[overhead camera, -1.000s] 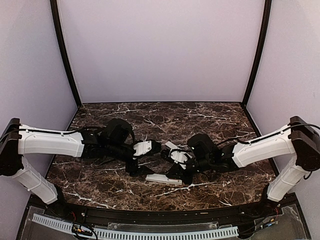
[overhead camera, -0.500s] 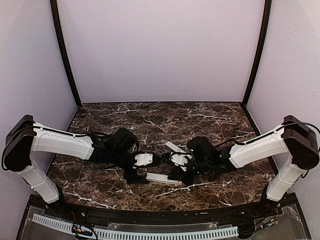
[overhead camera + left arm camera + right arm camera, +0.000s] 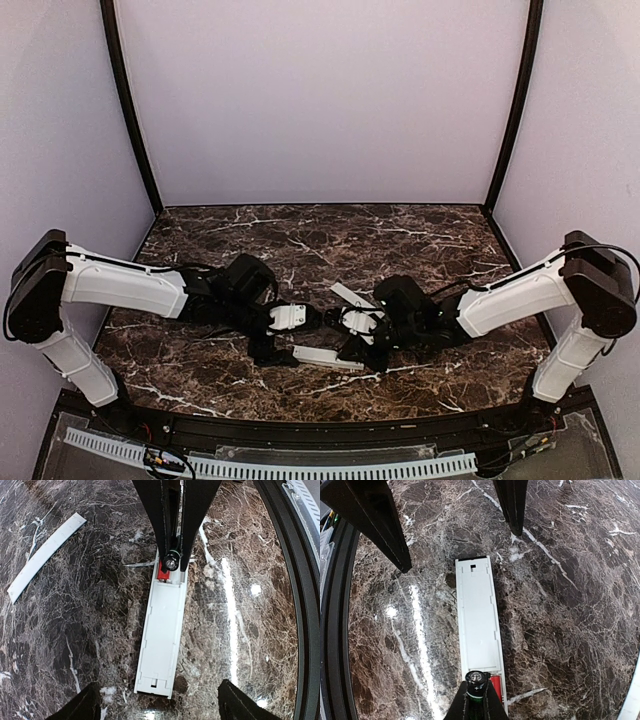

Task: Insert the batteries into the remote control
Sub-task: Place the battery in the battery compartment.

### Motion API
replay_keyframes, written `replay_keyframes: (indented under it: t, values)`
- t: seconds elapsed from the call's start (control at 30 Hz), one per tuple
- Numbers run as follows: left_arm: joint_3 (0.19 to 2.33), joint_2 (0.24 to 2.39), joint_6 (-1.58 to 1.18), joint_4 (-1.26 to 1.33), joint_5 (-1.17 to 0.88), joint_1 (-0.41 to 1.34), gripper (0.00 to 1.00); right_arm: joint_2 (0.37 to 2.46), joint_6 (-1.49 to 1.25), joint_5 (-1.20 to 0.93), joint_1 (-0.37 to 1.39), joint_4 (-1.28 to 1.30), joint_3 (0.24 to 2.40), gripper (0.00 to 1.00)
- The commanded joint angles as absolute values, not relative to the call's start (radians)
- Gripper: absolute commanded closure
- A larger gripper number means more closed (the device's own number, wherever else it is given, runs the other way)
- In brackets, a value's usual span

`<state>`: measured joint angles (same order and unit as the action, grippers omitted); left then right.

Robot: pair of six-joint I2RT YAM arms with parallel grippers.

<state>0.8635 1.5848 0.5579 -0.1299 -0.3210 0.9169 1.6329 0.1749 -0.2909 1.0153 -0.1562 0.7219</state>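
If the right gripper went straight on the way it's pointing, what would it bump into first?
Probably the remote control: the right gripper, shut on the dark battery, points down at its end, beside the red battery. The held battery would touch first, though the gap is unclear.

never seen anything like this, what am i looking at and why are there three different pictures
These are two robot arms bolted at the near edge of a dark marble table. The wide picture comes from a fixed camera above and behind them; the other two come from a camera on each wrist, so that arm's own black fingers show at the edge. On the table lies a long white remote control, its thin white cover plate off to one side. A red battery already sits in its slot. The right gripper is shut on a dark battery at that same end. The left gripper is open above the other end, holding nothing.
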Motion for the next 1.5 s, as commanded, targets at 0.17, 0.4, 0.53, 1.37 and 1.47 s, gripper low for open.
replay_keyframes:
  t: [0.17,0.4,0.53,1.37,1.47]
  values:
    - [0.884,1.573,0.555,-0.16,-0.328,0.911,0.2,1.65,0.201,-0.262,1.012,-0.154,0.71,0.88]
    - [0.884,1.574,0.555,-0.16,-0.33,0.911,0.2,1.664,0.207,-0.261,1.012,-0.15,0.71,0.85]
    - [0.882,1.572,0.555,-0.159,-0.327,0.911,0.2,1.662,0.209,-0.259,1.012,-0.147,0.712,0.84]
    - [0.882,1.576,0.558,-0.156,-0.326,0.909,0.2,1.626,0.204,-0.258,1.013,-0.143,0.701,0.76]
    - [0.882,1.579,0.557,-0.156,-0.326,0.909,0.2,1.626,0.203,-0.257,1.015,-0.14,0.702,0.75]
